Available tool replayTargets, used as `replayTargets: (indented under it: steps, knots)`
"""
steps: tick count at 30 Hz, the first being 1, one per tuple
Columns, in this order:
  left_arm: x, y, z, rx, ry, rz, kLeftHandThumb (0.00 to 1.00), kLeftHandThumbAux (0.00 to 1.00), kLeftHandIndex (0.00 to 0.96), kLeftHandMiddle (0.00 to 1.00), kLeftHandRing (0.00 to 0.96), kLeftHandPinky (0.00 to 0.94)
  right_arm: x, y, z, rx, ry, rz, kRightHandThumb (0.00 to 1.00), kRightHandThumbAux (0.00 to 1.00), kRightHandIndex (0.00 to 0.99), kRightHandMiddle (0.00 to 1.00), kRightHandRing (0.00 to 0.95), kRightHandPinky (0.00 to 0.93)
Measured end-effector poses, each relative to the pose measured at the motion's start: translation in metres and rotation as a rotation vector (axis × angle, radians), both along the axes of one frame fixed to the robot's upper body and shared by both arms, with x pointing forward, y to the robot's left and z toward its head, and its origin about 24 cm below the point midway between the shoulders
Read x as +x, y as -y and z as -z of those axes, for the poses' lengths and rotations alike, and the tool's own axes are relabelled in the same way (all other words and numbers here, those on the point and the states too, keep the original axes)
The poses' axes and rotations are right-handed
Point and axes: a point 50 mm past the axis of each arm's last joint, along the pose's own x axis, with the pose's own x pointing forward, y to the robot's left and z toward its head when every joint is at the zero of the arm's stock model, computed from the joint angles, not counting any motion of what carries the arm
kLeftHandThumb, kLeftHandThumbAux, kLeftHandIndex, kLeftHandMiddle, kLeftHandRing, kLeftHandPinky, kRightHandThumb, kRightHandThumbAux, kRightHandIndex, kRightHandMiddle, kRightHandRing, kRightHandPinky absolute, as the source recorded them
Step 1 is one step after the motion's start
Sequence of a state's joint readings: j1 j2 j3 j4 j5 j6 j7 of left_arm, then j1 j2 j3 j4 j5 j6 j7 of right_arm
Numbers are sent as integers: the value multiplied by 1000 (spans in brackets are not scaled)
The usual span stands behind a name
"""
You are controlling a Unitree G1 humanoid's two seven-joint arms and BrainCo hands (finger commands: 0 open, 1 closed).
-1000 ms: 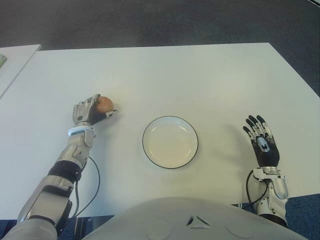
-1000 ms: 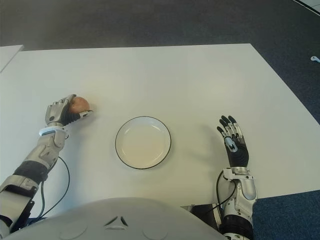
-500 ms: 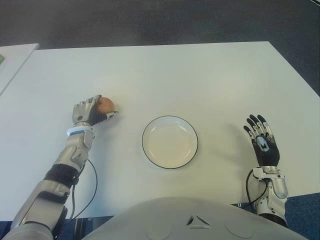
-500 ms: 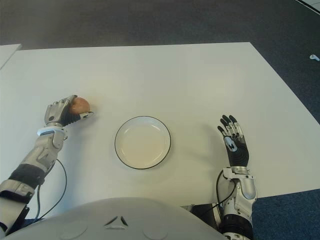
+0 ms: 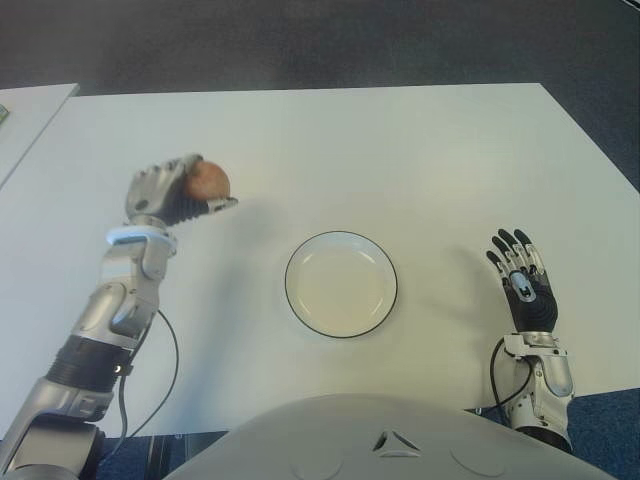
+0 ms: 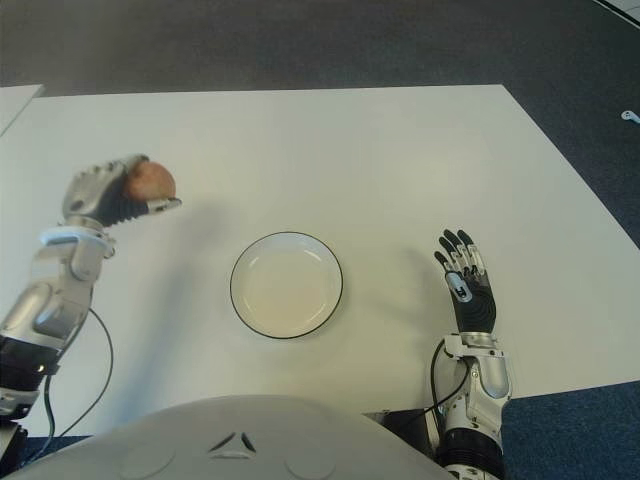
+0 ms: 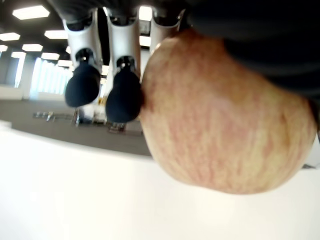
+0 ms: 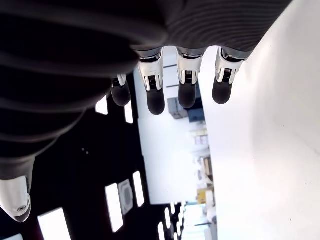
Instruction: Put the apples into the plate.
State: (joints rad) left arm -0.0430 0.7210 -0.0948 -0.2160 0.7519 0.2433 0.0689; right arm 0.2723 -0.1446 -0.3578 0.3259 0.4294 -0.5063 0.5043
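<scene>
A reddish-yellow apple (image 5: 210,179) is held in my left hand (image 5: 172,195), lifted above the white table (image 5: 380,150) to the left of the plate. The left wrist view shows the apple (image 7: 225,120) filling much of the right of the frame with my fingertips (image 7: 122,97) pressed against it. The white plate (image 5: 341,284) with a dark rim sits in the middle near me and holds nothing. My right hand (image 5: 521,283) shows to the right of the plate, fingers spread, holding nothing.
A second white table edge (image 5: 30,120) shows at the far left. Dark carpet (image 5: 300,40) lies beyond the table's far edge. A black cable (image 5: 165,350) hangs by my left forearm.
My left hand has risen off the table with the apple and shifted slightly away from me. The right hand and the plate have not moved.
</scene>
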Motion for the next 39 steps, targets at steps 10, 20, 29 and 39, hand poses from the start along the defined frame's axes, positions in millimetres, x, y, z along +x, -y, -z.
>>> replayTargets:
  steps: [10,20,29,39]
  knots:
    - [-10,20,-16,41,69,95,734,697,443,809,802,805,1,-2,0,-2,-3,0,145,501,13,122,61,0]
    - [-13,24,-27,82,82,110,737,696,443,822,812,816,0,-3,0,-7,-5,-2,129,491,15,129,65,0]
    - [-19,41,-31,82,69,151,739,695,443,833,824,830,-1,-4,0,-12,-8,-6,115,497,16,137,69,0]
    - [-24,73,-25,44,18,240,744,695,444,841,832,805,-3,-8,0,-33,-29,-15,104,490,14,127,56,0]
